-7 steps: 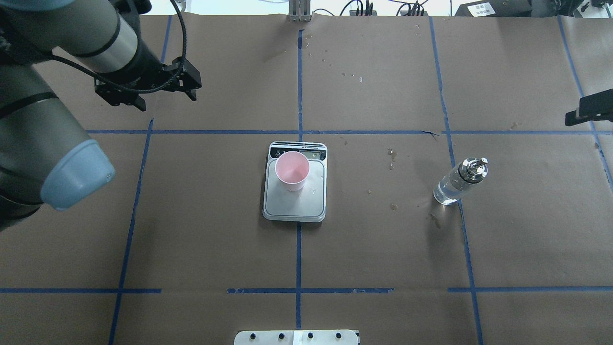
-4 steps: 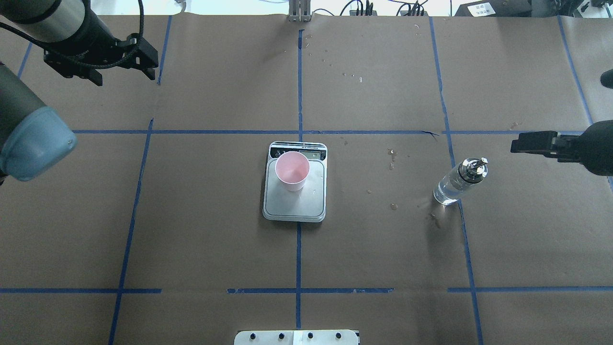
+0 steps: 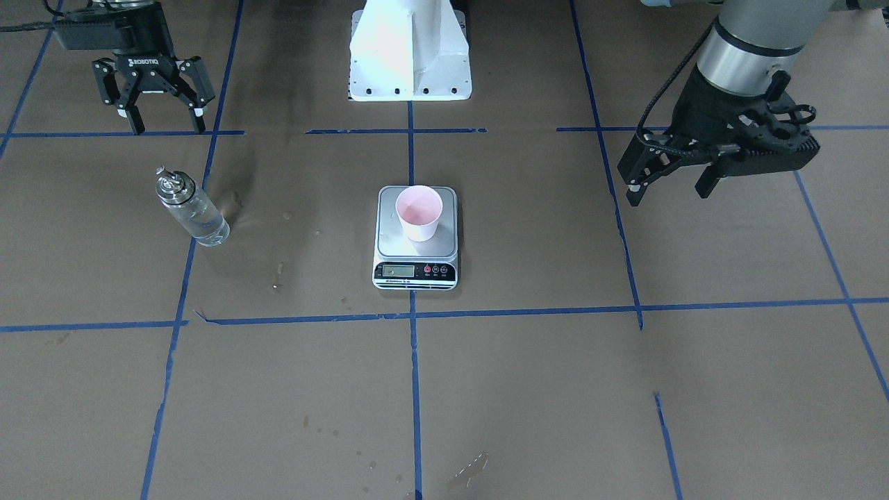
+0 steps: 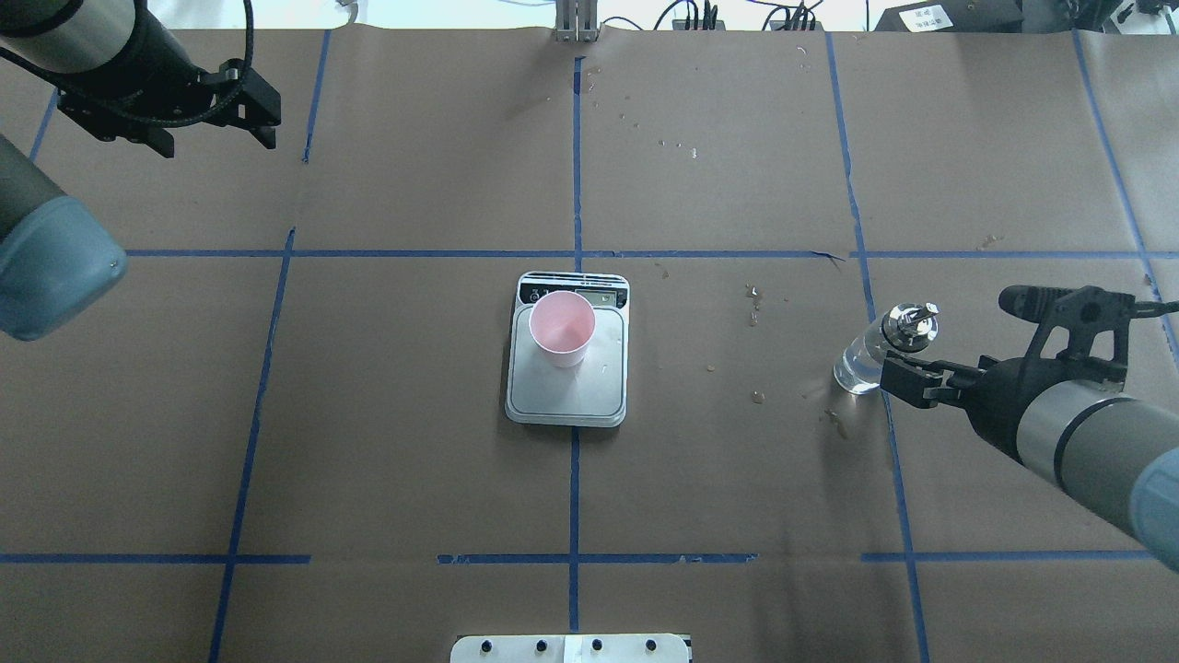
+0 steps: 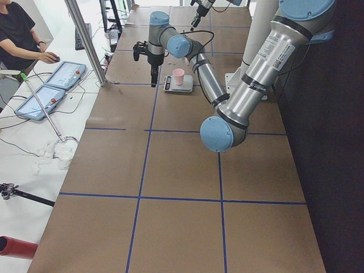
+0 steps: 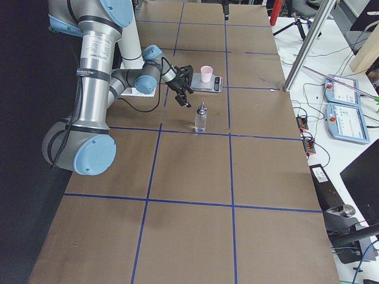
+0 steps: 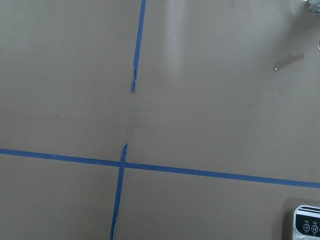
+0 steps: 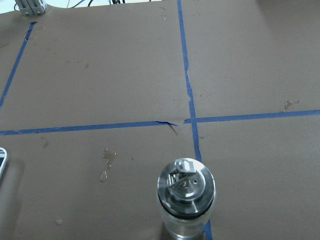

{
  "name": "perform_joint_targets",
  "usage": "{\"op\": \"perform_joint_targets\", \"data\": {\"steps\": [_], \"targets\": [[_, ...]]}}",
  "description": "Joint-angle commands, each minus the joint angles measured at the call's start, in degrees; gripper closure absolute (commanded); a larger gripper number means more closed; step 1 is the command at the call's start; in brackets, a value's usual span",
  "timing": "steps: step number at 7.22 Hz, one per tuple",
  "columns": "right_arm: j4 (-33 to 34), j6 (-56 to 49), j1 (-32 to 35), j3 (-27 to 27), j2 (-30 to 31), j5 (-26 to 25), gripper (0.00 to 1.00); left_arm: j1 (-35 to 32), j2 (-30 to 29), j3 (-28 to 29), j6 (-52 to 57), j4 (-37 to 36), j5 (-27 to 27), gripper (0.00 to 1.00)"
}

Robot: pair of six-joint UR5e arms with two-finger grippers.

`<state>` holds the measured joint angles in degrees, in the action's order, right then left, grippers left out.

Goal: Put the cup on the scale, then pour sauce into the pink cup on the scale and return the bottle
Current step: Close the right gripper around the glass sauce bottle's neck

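We judge the cup step done: the cup [image 4: 562,327] stands upright about mid-platform on the scale [image 4: 566,398], so the risks now lie with fetching the bottle [image 4: 864,361]. It stands upright on the counter [image 4: 368,460], well apart from the scale on the robot's right of it, with the sauce [image 4: 853,374] filling only its lower part. The right hand [image 3: 165,126] hangs released and empty near the bottle, on the side away from the scale and nearer the robot's base, its fingers spread but not yet around the glass. The bottle is tall, narrow and carries a metal collar up top, so we expect a finger that meets it off-centre to tip it or skate it across the paper toward the scale. Smooth glass may also slip or turn in a light pinch, and a grip on the collar itself would likely swing the base. Over the scale, the paper cup looks light and nothing steadies it; a nudge from the spout could knock it over or push it off the platform. Clear liquid is hard to follow, so a fast tilt could overshoot the cup and wet the scale's display end. The left hand [image 3: 667,196] hangs released and empty, well away from the scale on the robot's left, too far off to help.
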<state>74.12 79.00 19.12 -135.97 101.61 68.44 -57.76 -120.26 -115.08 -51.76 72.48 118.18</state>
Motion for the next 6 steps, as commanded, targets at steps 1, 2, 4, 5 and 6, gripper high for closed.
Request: {"op": "perform_joint_targets", "data": {"steps": [1,2,4,5,6], "targets": [[-9.35,-1.03,-3.56,8.65,0.25,-9.97,0.0,-0.68,6.57,-4.15,9.86,0.12,-0.31,0.0],[-15.61,-4.52,-3.56,13.58,0.34,-11.82,0.0,-3.21,8.62,-4.71,16.36,0.12,-0.23,0.0],[-23.72,-6.04,-3.65,19.4,-0.1,-13.86,0.0,-5.34,11.7,-4.62,22.11,0.21,-0.4,0.0],[-24.1,-6.66,-3.74,20.04,-0.19,-13.86,0.0,-5.96,11.89,-4.62,22.66,0.21,-0.4,0.0],[-24.11,-7.01,-3.91,20.56,-0.36,-13.86,0.0,-6.05,11.89,-4.54,22.67,0.21,-0.4,0.0]]}}
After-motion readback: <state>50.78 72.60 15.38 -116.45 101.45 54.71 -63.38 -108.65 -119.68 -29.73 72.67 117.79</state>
